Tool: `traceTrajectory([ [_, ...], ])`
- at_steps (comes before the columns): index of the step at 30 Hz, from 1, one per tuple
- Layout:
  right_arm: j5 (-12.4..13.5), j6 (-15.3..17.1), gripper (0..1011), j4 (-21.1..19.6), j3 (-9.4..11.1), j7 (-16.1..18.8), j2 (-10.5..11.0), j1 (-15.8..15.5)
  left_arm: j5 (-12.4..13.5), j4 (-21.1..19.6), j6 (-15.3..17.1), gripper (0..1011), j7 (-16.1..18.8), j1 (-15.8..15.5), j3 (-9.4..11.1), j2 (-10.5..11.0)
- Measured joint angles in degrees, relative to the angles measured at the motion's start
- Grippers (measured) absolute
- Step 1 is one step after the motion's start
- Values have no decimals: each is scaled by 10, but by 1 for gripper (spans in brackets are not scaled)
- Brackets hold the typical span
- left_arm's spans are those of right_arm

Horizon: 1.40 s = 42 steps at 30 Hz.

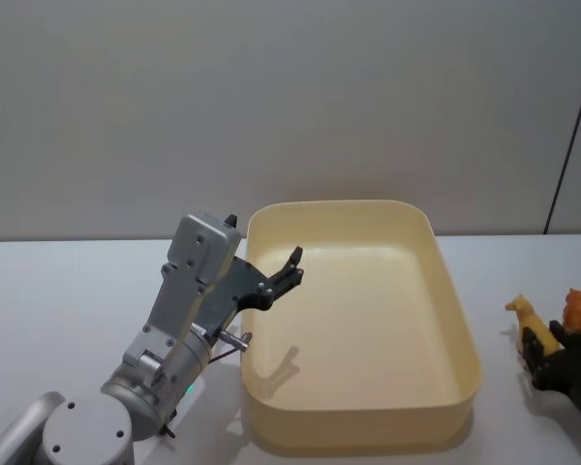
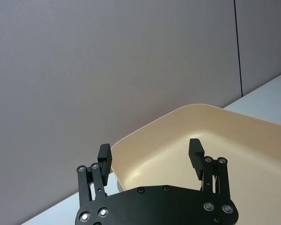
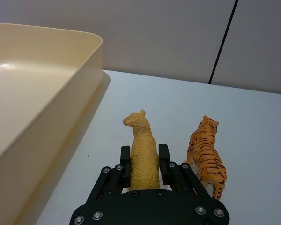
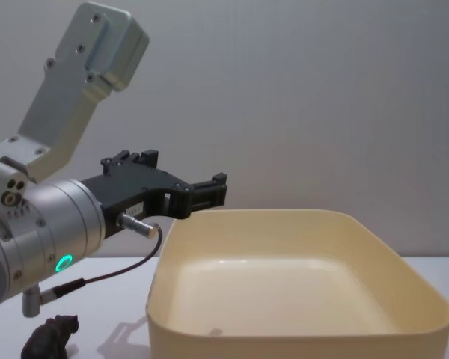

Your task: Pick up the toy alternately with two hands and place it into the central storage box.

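Pincer on the left arm (image 2: 150, 157) hangs over the left rim of the cream storage box (image 1: 462, 329), fingers spread wide and gripping nothing. Right pincer (image 3: 144, 161) is low over the desk (image 3: 253, 122) off to the right of the box, clamped on the flanks of a yellow llama toy (image 3: 141, 140), with a striped tiger (image 3: 207, 152) standing just beside it. Small dark animal (image 4: 51, 338) sits on the desk left of the box.
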Motion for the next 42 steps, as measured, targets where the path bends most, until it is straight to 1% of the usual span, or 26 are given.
traceTrajectory([
  [7,4,-9,333,-4,1,4,-2,4,0,0,0,1002,0,0,0,0],
  [15,14,-27,333,-21,5,15,-4,14,0,0,0,1002,0,0,0,0],
  [19,20,-37,333,-33,7,27,-5,21,0,0,0,1002,0,0,0,0],
  [25,27,-49,333,-49,7,53,-9,36,0,0,0,1002,0,0,0,0],
  [27,29,-52,333,-54,5,69,-12,45,0,0,0,1002,0,0,0,0],
  [28,29,-52,333,-54,5,69,-12,45,0,0,0,1002,0,0,0,0],
  [30,29,-52,333,-56,3,83,-15,52,0,0,0,1002,0,0,0,0],
  [34,23,-49,333,-56,-5,111,-25,70,0,0,0,1002,0,0,0,0],
  [35,23,-49,333,-56,-5,111,-25,70,0,0,0,1002,0,0,0,0],
  [36,18,-45,333,-53,-8,122,-29,78,0,0,0,1002,0,0,0,0],
  [41,-1,-31,333,-38,-20,147,-44,103,0,0,0,1002,0,0,0,0],
  [42,-4,-30,357,-36,-22,149,-46,107,0,0,0,1002,0,0,0,0],
])
